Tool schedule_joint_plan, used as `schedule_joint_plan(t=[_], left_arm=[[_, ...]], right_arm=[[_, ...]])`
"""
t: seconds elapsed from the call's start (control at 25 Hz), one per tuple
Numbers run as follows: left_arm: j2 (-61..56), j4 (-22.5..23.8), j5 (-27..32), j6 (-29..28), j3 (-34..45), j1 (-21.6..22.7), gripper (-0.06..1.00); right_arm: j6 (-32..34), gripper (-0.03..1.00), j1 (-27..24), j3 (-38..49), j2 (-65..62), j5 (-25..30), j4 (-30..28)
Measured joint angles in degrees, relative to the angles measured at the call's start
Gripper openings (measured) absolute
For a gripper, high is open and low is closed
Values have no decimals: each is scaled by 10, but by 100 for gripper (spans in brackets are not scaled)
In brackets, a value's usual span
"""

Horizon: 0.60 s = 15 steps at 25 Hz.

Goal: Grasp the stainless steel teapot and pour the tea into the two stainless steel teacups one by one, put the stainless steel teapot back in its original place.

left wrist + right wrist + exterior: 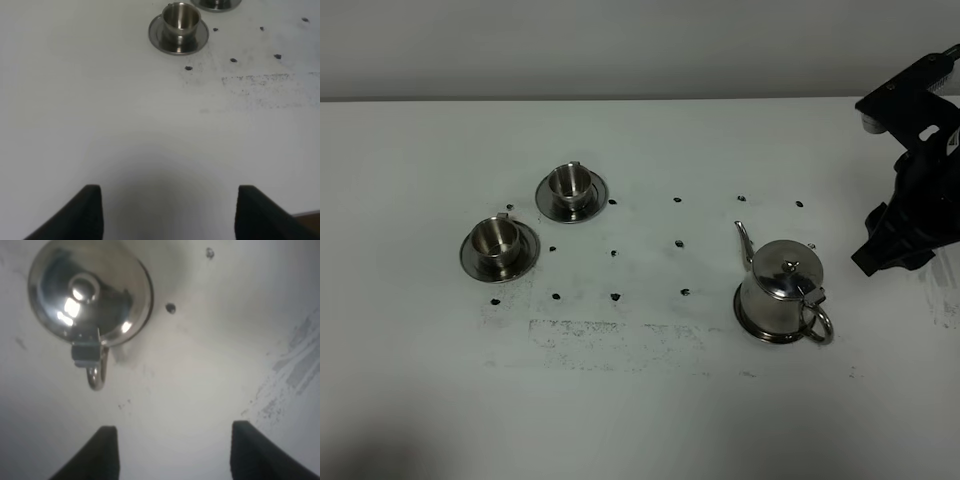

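The stainless steel teapot (782, 295) stands upright on its round steel tray (752, 325) at the table's right, spout pointing away and loop handle (818, 322) toward the front. Seen from above in the right wrist view, the teapot (90, 292) lies ahead of my right gripper (170, 455), which is open and empty. That gripper (880, 255) hovers to the right of the teapot, apart from it. The two stainless steel teacups (498, 240) (570, 185) sit on saucers at the left. My left gripper (167, 215) is open over bare table, one teacup (181, 17) far ahead of it.
Small black dots (679, 243) and a scuffed grey patch (610, 335) mark the white table between the cups and the teapot. More scuffs (295, 365) lie beside the right gripper. The table's front edge (307, 214) shows by the left gripper.
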Motion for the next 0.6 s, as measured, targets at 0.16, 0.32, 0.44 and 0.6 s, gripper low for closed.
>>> schedule_joint_plan(t=[0.16,0.32,0.44,0.6], left_arm=[[0,0,0,0,0,0,55],[0,0,0,0,0,0,55],[0,0,0,0,0,0,55],[0,0,0,0,0,0,55]], right_arm=[[-2,48,21,45,0,-43,-44],[-3,48,26,66,2,-85,-54],[-3,48,26,67,16,-97,-38],[-2,48,33,66,36,-112,6]])
